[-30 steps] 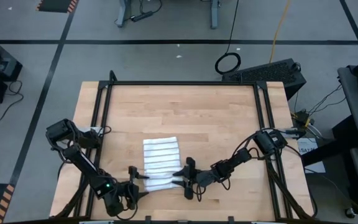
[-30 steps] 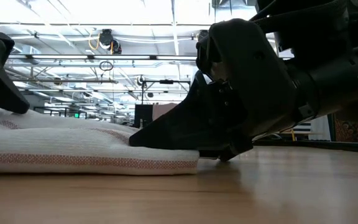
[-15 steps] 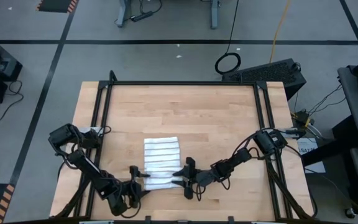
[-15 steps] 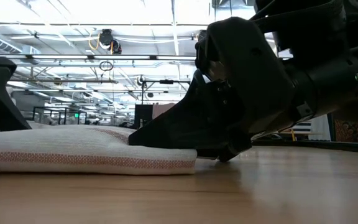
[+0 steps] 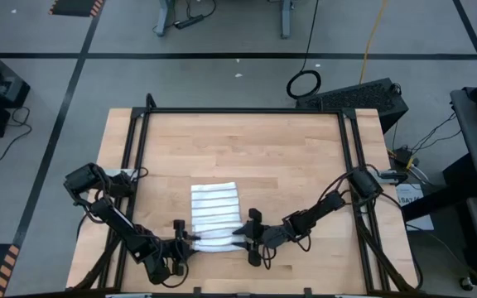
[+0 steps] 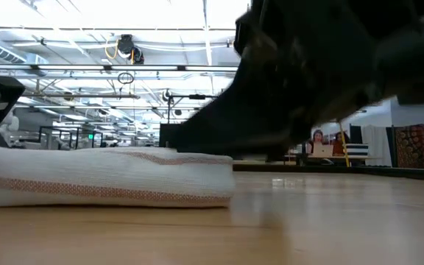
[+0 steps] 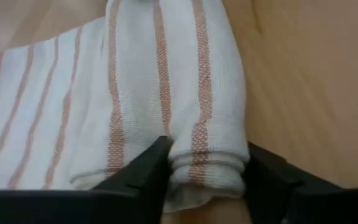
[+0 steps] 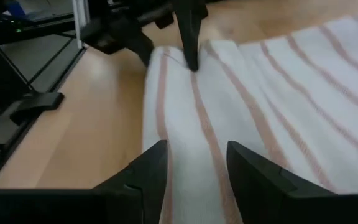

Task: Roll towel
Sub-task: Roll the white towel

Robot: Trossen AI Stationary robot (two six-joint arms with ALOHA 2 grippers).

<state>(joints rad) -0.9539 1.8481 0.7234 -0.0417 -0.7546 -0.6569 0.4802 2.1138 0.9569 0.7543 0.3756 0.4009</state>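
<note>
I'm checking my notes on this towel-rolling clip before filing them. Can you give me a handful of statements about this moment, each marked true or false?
1. The towel lies on the wooden table, near its front edge. True.
2. The left pincer has the rolled near end of the towel between its fingers. True.
3. The towel is plain white with no pattern. False: narrow reddish-brown stripes run across it.
4. The right pincer hangs high over the far end of the table. False: it sits low at the towel's near end, opposite the left one.
5. The towel is rolled up completely. False: most of it still lies flat; only the near end is bunched.
</note>
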